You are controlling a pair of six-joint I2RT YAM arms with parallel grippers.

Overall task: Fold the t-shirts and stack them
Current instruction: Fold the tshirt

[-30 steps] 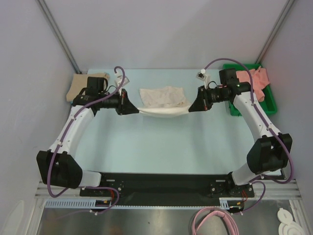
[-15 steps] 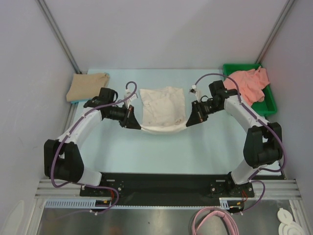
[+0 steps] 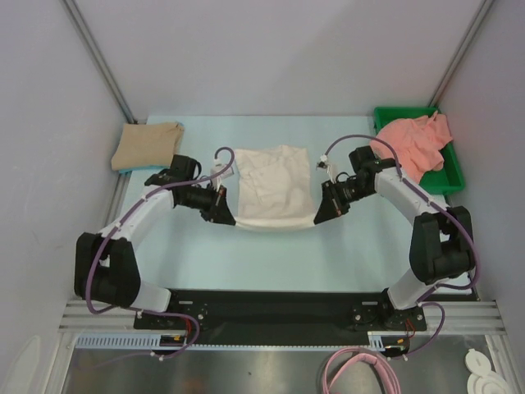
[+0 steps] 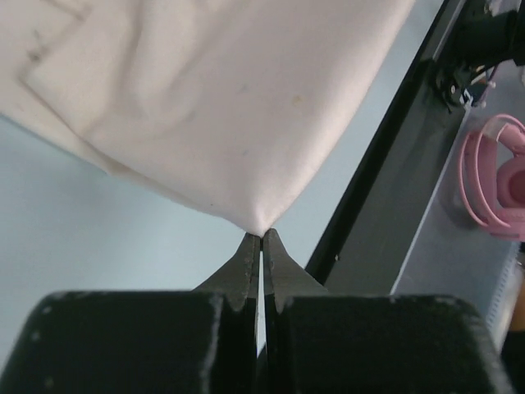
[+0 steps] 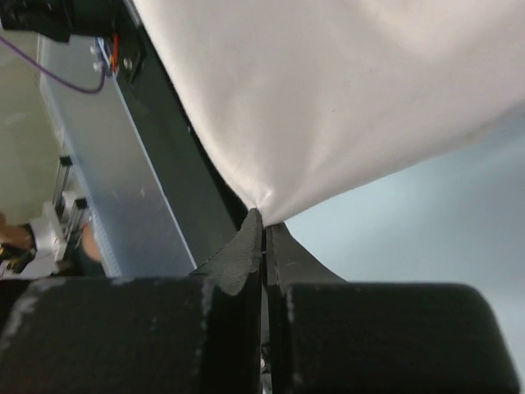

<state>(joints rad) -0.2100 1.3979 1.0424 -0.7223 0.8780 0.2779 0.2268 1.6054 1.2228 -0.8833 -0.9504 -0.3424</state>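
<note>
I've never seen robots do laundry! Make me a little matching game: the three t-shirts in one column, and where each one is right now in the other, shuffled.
Column 1
1. cream-white t-shirt
2. tan t-shirt
3. salmon-pink t-shirt

Column 2
A. heaped in the green tray, far right
B. folded, at the far left of the table
C. mid-table, near corners pinched by the left gripper and right gripper

Pairs: 1-C, 2-B, 3-A
</note>
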